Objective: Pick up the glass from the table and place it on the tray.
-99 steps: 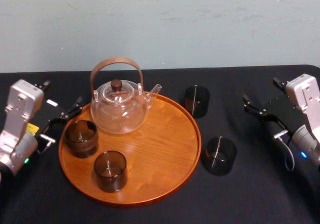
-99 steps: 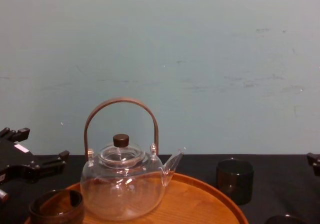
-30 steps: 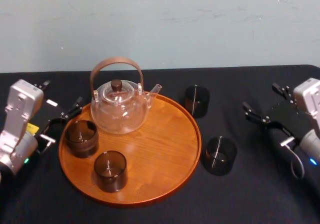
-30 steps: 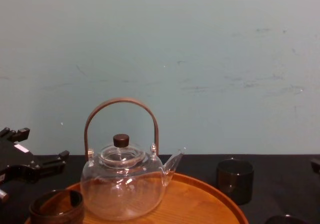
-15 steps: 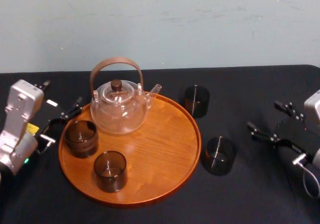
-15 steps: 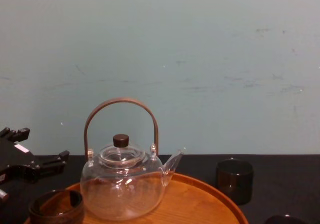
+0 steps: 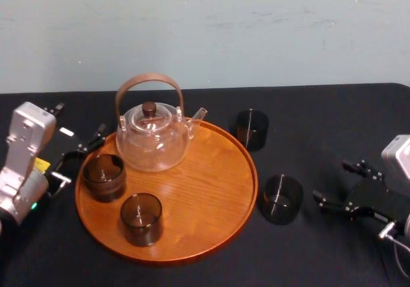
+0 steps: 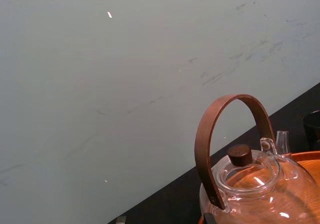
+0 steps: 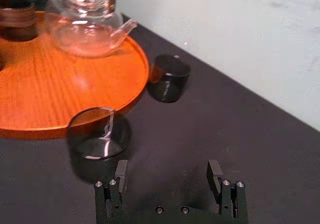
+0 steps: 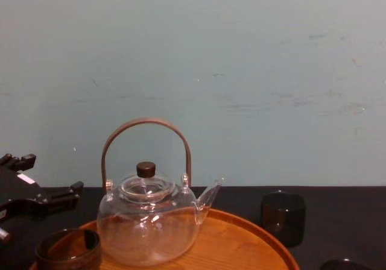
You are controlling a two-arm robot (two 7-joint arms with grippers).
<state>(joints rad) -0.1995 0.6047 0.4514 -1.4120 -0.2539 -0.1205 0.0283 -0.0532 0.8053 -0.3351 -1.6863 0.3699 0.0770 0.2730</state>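
Observation:
Two dark smoked glasses stand on the black table to the right of the round wooden tray (image 7: 211, 197): the near glass (image 7: 280, 198) (image 9: 99, 140) beside the tray's rim, and the far glass (image 7: 252, 129) (image 9: 169, 77) (image 10: 283, 217) behind it. My right gripper (image 7: 333, 183) (image 9: 167, 170) hangs open, low over the table to the right of the near glass, its jaws pointed at it with a gap between. Off the tray's left edge, my left gripper (image 7: 80, 120) (image 10: 42, 179) hovers open with nothing in it.
On the tray are a clear glass teapot (image 7: 152, 136) (image 8: 250, 184) (image 10: 148, 222) with a brown hoop handle and two more dark glasses (image 7: 104, 177) (image 7: 141, 218). The tray's right half is bare wood. A pale wall backs the table.
My right gripper has come down and toward the front, from beside the far glass to level with the near glass, still open. The left arm and all objects stayed put.

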